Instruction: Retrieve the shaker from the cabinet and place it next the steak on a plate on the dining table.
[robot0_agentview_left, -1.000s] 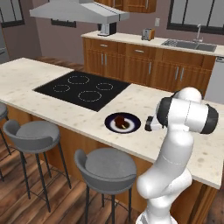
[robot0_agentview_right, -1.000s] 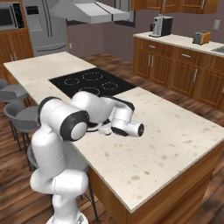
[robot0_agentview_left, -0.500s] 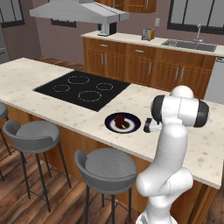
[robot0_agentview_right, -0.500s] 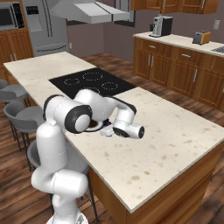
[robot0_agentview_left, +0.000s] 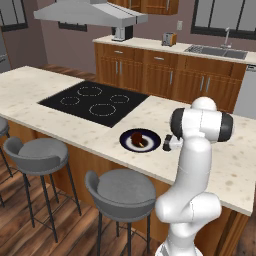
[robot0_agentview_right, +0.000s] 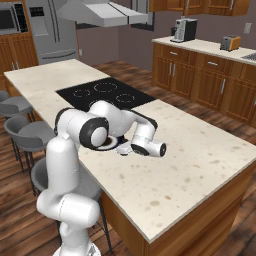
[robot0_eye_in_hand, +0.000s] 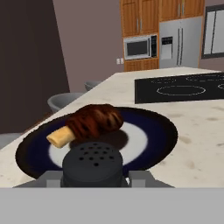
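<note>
Claw (robot0_eye_in_hand: 92, 183) clamped on black shaker (robot0_eye_in_hand: 92, 165) | held low beside plate (robot0_eye_in_hand: 162, 131), near table's (robot0_agentview_left: 235, 165) front edge | ready to set by steak (robot0_eye_in_hand: 94, 121)

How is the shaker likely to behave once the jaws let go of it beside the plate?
The shaker looks like a short, rigid cylinder with a domed, perforated cap, so it probably stands steady if set upright. Tipped over, its round body would likely roll on the smooth dining table, possibly against the plate close by.

Wood floor (robot0_agentview_left: 30, 235), 3 grey stools (robot0_agentview_left: 120, 192), steel hood (robot0_agentview_left: 90, 12), mauve walls (robot0_agentview_left: 65, 45).
</note>
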